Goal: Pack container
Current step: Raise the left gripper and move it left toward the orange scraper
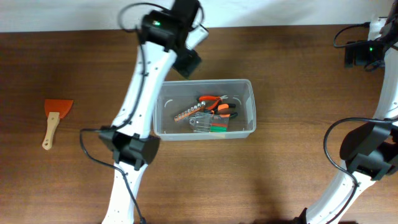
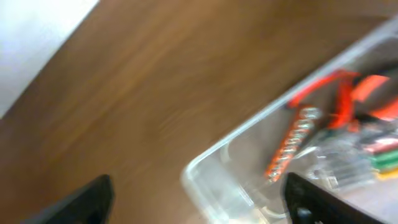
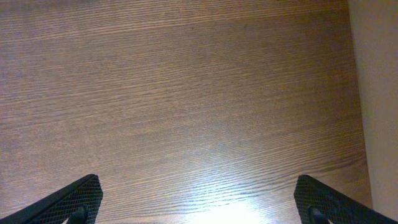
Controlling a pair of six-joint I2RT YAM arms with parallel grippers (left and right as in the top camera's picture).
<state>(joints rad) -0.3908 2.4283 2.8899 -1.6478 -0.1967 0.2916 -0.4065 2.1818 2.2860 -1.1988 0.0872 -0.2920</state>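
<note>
The clear plastic container (image 1: 245,90) stands at the middle of the table. Inside it lie orange-handled pliers (image 1: 214,103), a bit holder strip (image 1: 185,114) and a small clear case of coloured bits (image 1: 208,124). My left gripper (image 1: 188,62) is open and empty, hovering just behind the container's back left corner; in the blurred left wrist view that corner (image 2: 205,165) lies between the fingers (image 2: 199,202), with the pliers (image 2: 342,93) beyond. My right gripper (image 3: 199,199) is open and empty over bare wood at the far right.
An orange scraper with a wooden handle (image 1: 53,119) lies on the table at the far left. A pale wall runs along the table's back edge (image 1: 280,12). The right arm's base (image 1: 373,155) stands at the right front.
</note>
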